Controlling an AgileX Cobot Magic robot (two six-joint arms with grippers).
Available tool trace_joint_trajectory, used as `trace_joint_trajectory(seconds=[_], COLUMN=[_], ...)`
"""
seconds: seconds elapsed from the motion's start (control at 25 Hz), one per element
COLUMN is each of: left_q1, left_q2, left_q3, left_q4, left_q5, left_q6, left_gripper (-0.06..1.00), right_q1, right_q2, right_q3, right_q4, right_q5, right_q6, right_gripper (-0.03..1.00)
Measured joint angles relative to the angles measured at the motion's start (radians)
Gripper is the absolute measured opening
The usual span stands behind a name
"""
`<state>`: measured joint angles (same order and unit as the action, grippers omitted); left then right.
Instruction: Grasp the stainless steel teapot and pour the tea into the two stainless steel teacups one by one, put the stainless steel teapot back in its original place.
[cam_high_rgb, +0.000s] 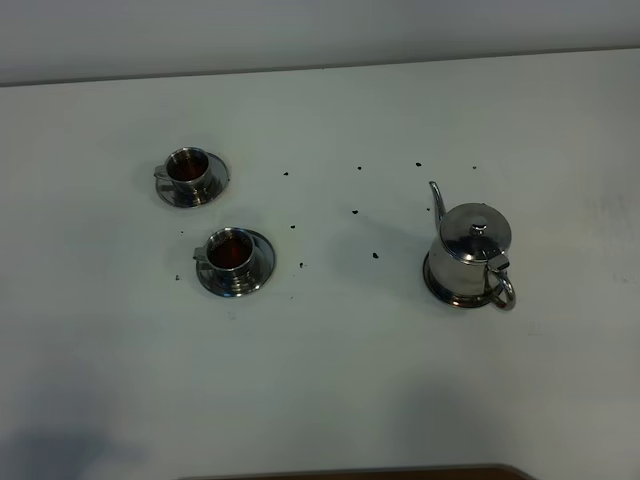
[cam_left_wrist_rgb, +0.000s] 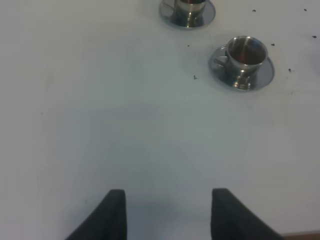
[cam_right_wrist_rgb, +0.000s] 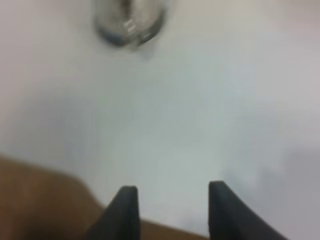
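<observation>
While teapot (cam_high_rgb: 472, 252) stands on table (cam_high_rgb: 330, 380), both hands (cam_left_wrist_rgb: 165, 212) (cam_right_wrist_rgb: 171, 210) released, grasping nothing.

One teapot (cam_high_rgb: 472, 252), two teacups (cam_high_rgb: 188, 170) (cam_high_rgb: 230, 251) on two saucers (cam_high_rgb: 215, 190) (cam_high_rgb: 258, 272).

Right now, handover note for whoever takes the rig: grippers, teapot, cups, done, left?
Left gripper: open, empty, high over bare table, short of the cups.
Right gripper: open, empty, near the table edge, well clear of the teapot.
Teapot: upright on its base at the right, lid on, spout toward the back, handle toward the front.
Far cup and near cup: each on its saucer at the left, both holding reddish-brown tea.
Dark specks lie scattered between cups and pot.
Done: both cups look poured, and the pot is set down.
Left: probably nothing but confirming that the pot is in its original spot.
</observation>
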<state>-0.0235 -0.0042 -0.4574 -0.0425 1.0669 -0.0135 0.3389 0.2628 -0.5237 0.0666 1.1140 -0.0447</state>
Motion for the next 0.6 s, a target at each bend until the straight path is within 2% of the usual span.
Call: trace_joint_trajectory(seconds=[0.24,0.6], left_q1=[0.0,0.0], left_q2=[0.0,0.0], left_q3=[0.0,0.0], left_q4=[0.0,0.0], left_q5=[0.0,0.0], left_q6=[0.0,0.0], left_gripper=[0.45,0.45], right_q1=[-0.165,-0.273], right_q2=[-0.114,-0.243], right_q3=[0.0,0.0], right_q4=[0.0,-0.005], right_q5=[0.0,0.001], right_q6=[0.0,0.0], right_gripper=[0.28,0.24])
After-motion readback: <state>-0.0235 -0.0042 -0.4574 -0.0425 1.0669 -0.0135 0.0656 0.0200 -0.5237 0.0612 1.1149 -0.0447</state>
